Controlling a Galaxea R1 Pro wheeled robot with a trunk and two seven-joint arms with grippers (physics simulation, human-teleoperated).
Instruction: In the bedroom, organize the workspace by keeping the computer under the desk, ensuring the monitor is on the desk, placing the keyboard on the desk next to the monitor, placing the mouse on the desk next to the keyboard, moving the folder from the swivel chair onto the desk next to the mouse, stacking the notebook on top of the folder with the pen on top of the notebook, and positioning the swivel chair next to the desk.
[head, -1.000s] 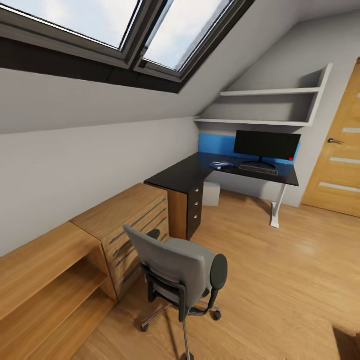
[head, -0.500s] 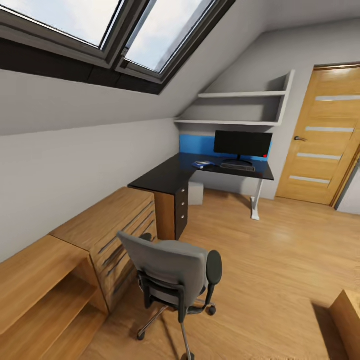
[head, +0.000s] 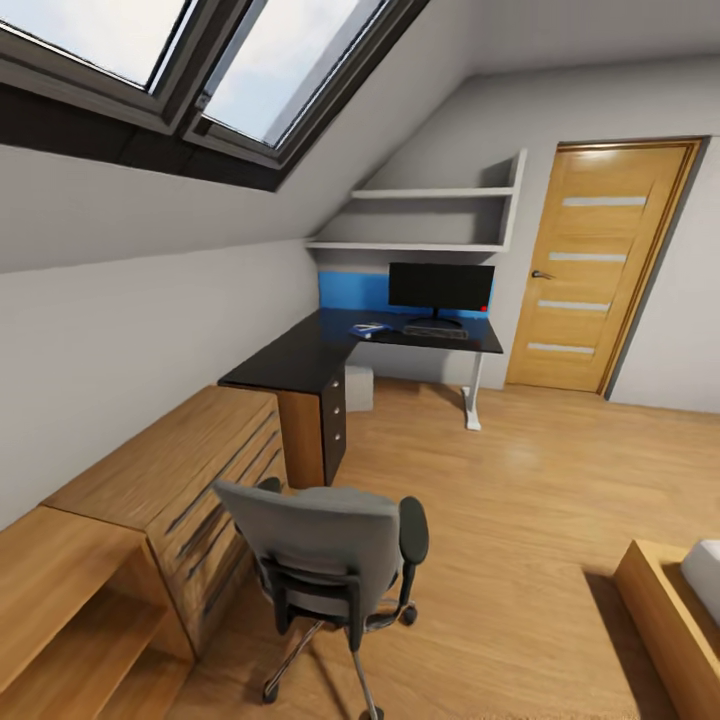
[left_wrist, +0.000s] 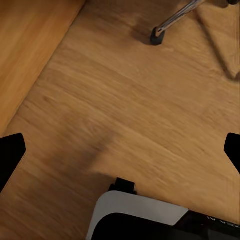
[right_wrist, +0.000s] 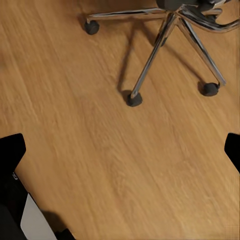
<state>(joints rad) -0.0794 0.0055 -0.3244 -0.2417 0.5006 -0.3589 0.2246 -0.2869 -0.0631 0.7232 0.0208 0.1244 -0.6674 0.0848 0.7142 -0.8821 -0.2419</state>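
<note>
The grey swivel chair stands on the wood floor with its back toward me, well short of the black L-shaped desk. On the desk's far wing stand the black monitor, the slim keyboard in front of it, and the blue folder to the keyboard's left. The pale computer sits on the floor under the desk. Mouse, notebook and pen are too small to make out. My left gripper and right gripper hang open over the floor; chrome chair legs lie ahead of the right one.
A light-wood drawer unit and low shelf run along the left wall under the sloped skylights. A wooden door stands at the back right. A wooden bed frame juts in at the lower right. My base shows near the left gripper.
The whole head view has swung to the right, so the desk and chair sit further left in it and the door is now fully in sight. No object has moved.
</note>
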